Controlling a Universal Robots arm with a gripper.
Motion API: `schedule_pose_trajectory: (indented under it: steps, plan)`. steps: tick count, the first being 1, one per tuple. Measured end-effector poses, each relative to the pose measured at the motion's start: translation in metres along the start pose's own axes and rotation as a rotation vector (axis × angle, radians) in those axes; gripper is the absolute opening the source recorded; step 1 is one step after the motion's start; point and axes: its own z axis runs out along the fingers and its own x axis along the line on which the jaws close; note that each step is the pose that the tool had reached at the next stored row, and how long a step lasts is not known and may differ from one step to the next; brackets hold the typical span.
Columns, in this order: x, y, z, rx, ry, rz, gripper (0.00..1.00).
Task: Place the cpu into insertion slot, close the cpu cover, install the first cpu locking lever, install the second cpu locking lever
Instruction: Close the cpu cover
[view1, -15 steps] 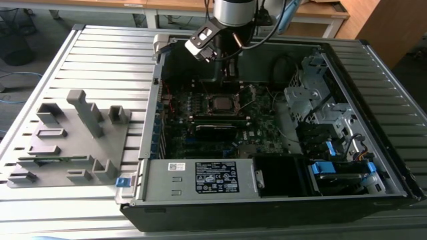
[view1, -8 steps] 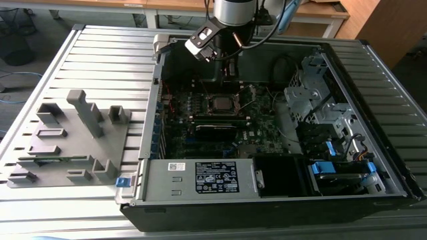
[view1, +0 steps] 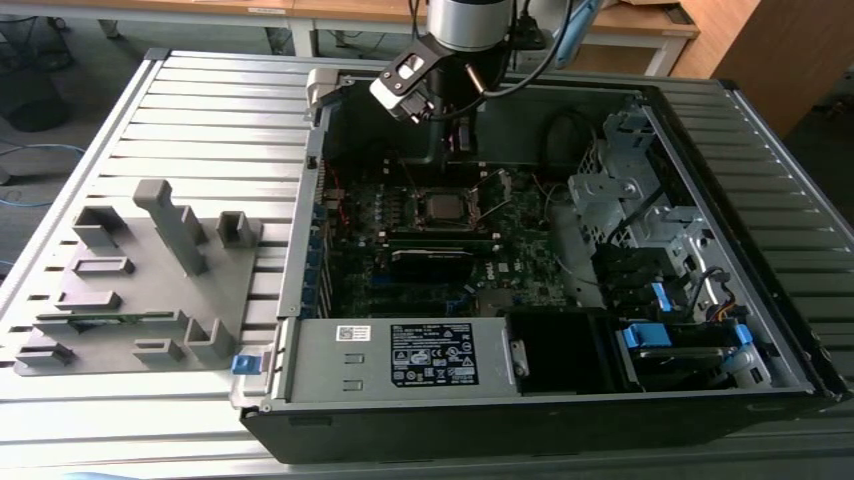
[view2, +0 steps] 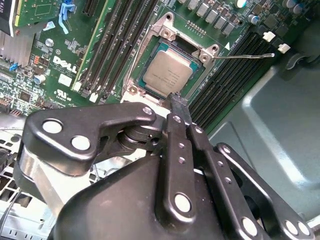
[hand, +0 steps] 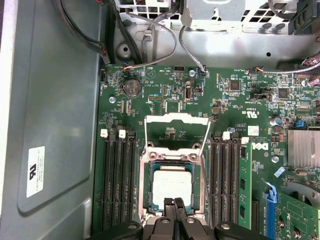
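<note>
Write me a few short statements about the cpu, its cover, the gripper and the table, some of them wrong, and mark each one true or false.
1. The cpu lies in the insertion slot. True.
2. The gripper holds the cpu. False: it is shut with nothing in it, its tips over the slot's edge.
3. The cpu cover is closed over the cpu. False: the cover stands open beyond the slot, and the chip's top is bare.
4. A grey fixture lies outside the computer case, on the exterior view's left. True.
</note>
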Motion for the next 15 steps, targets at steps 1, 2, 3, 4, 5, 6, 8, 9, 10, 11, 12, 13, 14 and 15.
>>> schedule_pose_trajectory:
  steps: [1, 2, 3, 4, 5, 6, 8, 9, 10, 11, 12, 13, 14, 15]
  plan:
    - [0.0000, 0.0000, 0.0000, 0.0000, 0.0000, 0.000, 0.11]
    - [0.0000, 0.0000, 0.0000, 0.0000, 0.0000, 0.000, 0.11]
    - [0.0000, 0.0000, 0.0000, 0.0000, 0.0000, 0.000, 0.11]
    - [0.0000, 0.0000, 0.0000, 0.0000, 0.0000, 0.000, 0.11]
    - [0.0000, 0.0000, 0.0000, 0.0000, 0.0000, 0.000, 0.11]
    - [0.0000, 0.0000, 0.0000, 0.0000, -0.0001, 0.000, 0.11]
    - [0.0000, 0.0000, 0.0000, 0.0000, -0.0001, 0.000, 0.11]
    - [0.0000, 0.0000, 0.0000, 0.0001, 0.0000, -0.001, 0.11]
    - [0.0000, 0.0000, 0.0000, 0.0000, 0.0001, -0.003, 0.11]
    - [0.0000, 0.0000, 0.0000, 0.0000, 0.0002, -0.005, 0.11]
    - [0.0000, 0.0000, -0.0001, 0.0001, 0.0003, -0.007, 0.11]
    - [0.0000, 0.0000, -0.0001, 0.0001, 0.0005, -0.012, 0.11]
    - [0.0000, 0.0000, -0.0001, 0.0000, 0.0008, -0.018, 0.11]
    - [0.0000, 0.0000, -0.0001, 0.0000, 0.0012, -0.025, 0.11]
